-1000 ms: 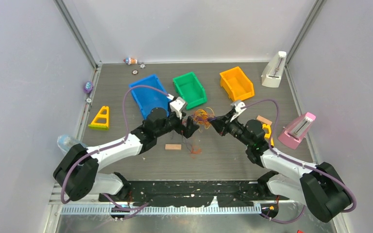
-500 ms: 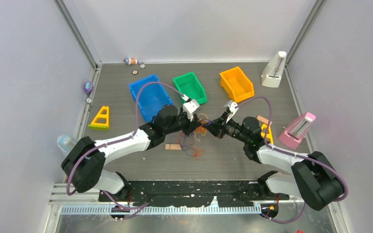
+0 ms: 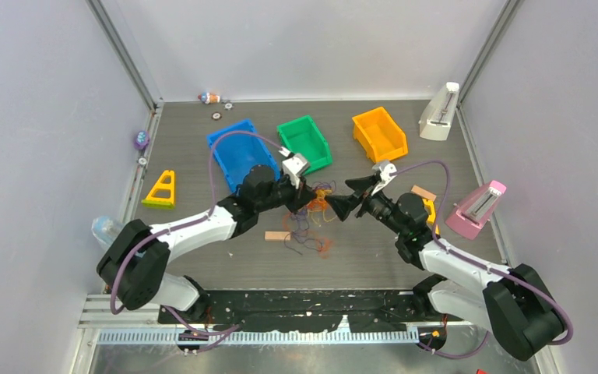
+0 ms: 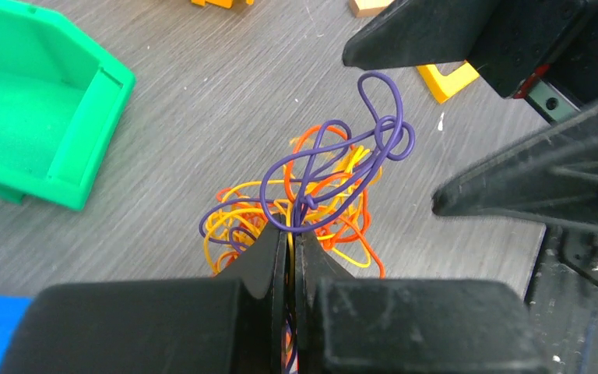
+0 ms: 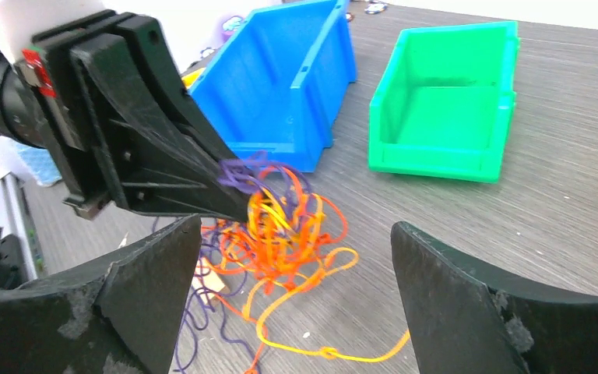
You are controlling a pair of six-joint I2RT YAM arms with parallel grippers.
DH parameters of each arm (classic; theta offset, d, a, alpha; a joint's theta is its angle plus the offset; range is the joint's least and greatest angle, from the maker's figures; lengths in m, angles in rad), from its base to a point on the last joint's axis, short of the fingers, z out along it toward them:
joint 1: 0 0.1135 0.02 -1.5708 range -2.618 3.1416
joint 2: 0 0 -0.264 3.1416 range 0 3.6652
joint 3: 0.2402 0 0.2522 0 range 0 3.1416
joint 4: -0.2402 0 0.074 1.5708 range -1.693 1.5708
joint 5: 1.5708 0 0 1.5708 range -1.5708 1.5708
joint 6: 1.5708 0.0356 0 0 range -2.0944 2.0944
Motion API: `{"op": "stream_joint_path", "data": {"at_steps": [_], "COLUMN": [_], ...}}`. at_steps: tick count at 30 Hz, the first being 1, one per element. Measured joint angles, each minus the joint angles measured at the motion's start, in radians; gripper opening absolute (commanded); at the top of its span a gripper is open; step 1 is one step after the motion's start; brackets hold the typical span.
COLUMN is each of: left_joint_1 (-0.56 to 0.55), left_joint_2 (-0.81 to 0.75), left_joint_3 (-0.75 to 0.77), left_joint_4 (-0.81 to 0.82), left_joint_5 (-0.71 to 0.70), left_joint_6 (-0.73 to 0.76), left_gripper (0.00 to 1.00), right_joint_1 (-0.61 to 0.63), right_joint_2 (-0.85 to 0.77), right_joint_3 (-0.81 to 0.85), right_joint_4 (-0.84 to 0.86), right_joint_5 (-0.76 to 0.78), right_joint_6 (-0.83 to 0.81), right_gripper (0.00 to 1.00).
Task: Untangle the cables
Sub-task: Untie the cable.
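Since a second ago: clamped down with the left gripper (image 4: 290, 234) on the cables (image 4: 311, 187), and let go with the right gripper (image 5: 296, 226). Kept the left arm near the middle as well, with more strands now trailing on the table (image 3: 374, 257).

On the left: pressed together, pinching purple and orange-yellow strands at the near edge of the cables. On the right: spread wide, holding nothing, set to either side of the cables from the opposite end, apparently without touching.

Look for the cables between the two grippers, just in front of the blue bin (image 3: 237, 152) and green bin (image 3: 304, 140). Held at the top by the left tips, with loose purple and orange tails draped onto the table toward the near edge.

For the next move, probably a grab with the right. Straight ahead of the open right fingers, nearer the one on the left of the right wrist view. No clear long axis here, only a bunched mass. Sticking out of it, away from the left pinch and toward the right arm: a purple loop (image 4: 385, 117). Closer to the right side, so likely a matter of closing there and drawing away from the left hold.
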Motion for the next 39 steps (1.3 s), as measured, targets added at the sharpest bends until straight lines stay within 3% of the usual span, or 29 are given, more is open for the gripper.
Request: {"op": "stream_joint_path", "data": {"at_steps": [8,14,18,20,24,26,32,39], "left_joint_1": [0.148,0.167,0.167,0.167,0.167,0.167,0.167,0.165], "left_joint_2": [-0.056,-0.056,-0.056,-0.051,-0.013,-0.003,-0.066,-0.267], "left_joint_3": [-0.135,-0.151,-0.152,-0.151,-0.140,-0.137,-0.138,-0.230], "left_joint_4": [0.225,0.388,0.467,0.513,0.567,0.562,0.402,0.240], "left_joint_5": [0.185,0.333,0.414,0.460,0.525,0.529,0.374,-0.069], "left_joint_6": [-0.187,-0.296,-0.338,-0.366,-0.411,-0.413,-0.327,-0.245], "left_gripper": [0.00,0.00,0.00,0.00,0.00,0.00,0.00,0.00], "right_joint_1": [0.000,0.000,0.000,0.000,0.000,0.000,0.008,0.000], "right_joint_2": [0.038,0.138,0.177,0.185,0.185,0.178,0.106,0.074], "right_joint_3": [-0.012,-0.005,0.016,0.024,0.026,0.024,0.023,0.095], "right_joint_4": [0.007,0.032,0.039,0.051,0.093,0.103,0.022,-0.292], "right_joint_5": [-0.018,-0.127,-0.172,-0.190,-0.220,-0.222,-0.074,0.473], "right_joint_6": [-0.007,-0.005,-0.005,-0.003,0.005,0.011,0.006,0.050], "right_gripper": [0.96,1.00,0.92,0.83,0.24,0.08,0.05,0.05]}}
